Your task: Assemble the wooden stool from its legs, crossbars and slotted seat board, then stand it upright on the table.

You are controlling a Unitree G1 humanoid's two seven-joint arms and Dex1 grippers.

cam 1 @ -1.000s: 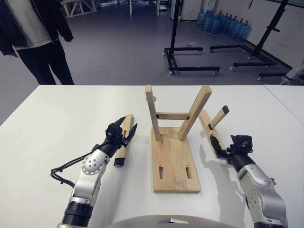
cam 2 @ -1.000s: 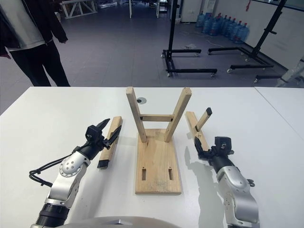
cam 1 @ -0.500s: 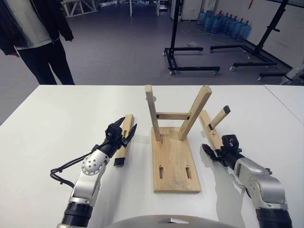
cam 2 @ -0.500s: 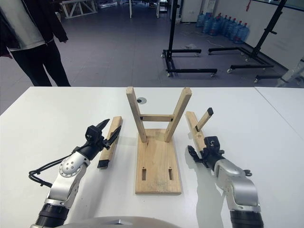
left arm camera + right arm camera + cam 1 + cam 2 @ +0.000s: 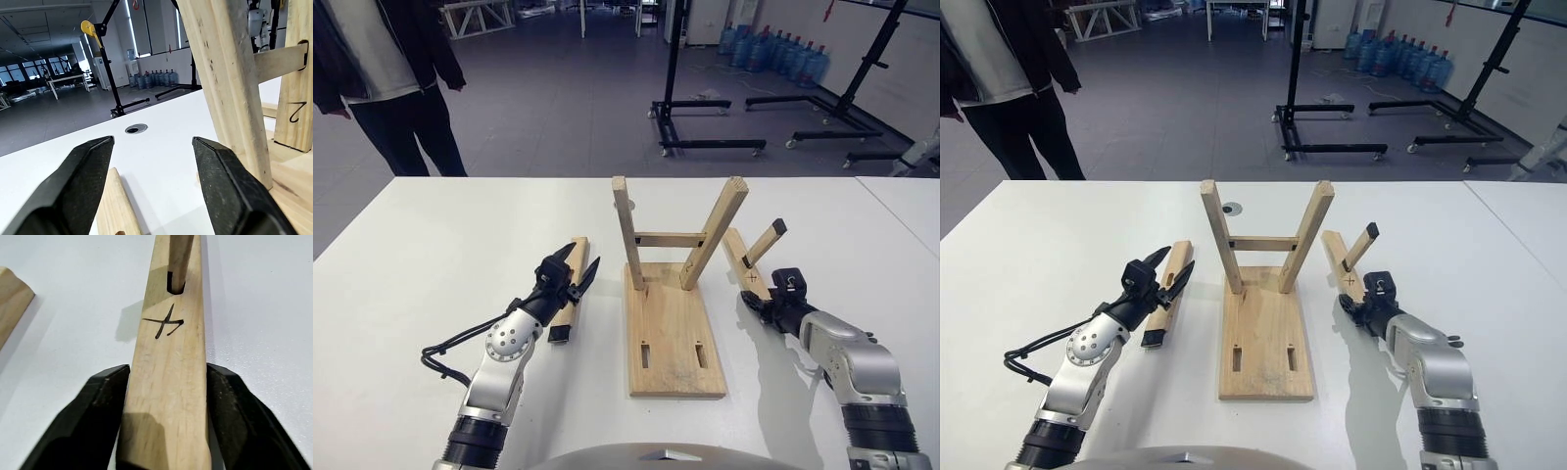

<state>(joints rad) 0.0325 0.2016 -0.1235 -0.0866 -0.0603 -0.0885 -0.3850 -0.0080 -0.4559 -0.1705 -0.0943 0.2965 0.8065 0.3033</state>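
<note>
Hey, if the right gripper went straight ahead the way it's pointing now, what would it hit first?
Likely the crossbar plugged into the loose leg's slot. The right gripper sits open astride that leg, pointing along it toward the crossbar, though depth is hard to judge.

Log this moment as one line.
left gripper open over left loose leg | right gripper astride marked leg | seat board flat, leg pair slotted

loose leg point(image 5: 168, 382) — near end cut off, crossbar point(image 5: 178, 259) top too
</note>
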